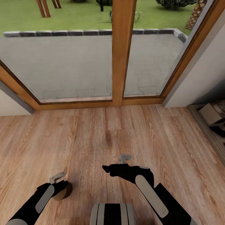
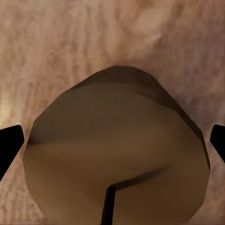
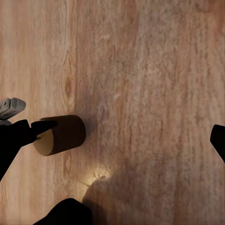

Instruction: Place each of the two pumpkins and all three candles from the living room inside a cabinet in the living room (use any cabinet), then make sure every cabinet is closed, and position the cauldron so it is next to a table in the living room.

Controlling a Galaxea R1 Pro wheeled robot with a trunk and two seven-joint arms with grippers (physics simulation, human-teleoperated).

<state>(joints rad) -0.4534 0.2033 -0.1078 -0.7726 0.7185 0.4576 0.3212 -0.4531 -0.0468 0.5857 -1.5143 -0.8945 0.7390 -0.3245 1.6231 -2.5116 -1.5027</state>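
One candle, a squat tan-brown cylinder, is held by my left gripper low over the wooden floor at the lower left of the head view. In the left wrist view the candle sits between the two dark fingertips, its wick end facing the camera. The right wrist view looks across at the same candle, roughly upright in that grip. My right gripper hovers open and empty over the floor, to the right of the candle. The pumpkins, the cauldron and the table are out of view.
A large glazed door with a thick wooden frame stands straight ahead, with a paved patio and lawn behind it. A dark low piece of furniture holding pale boxes sits at the right edge; I cannot tell whether it is the cabinet. Bare wood floor lies between.
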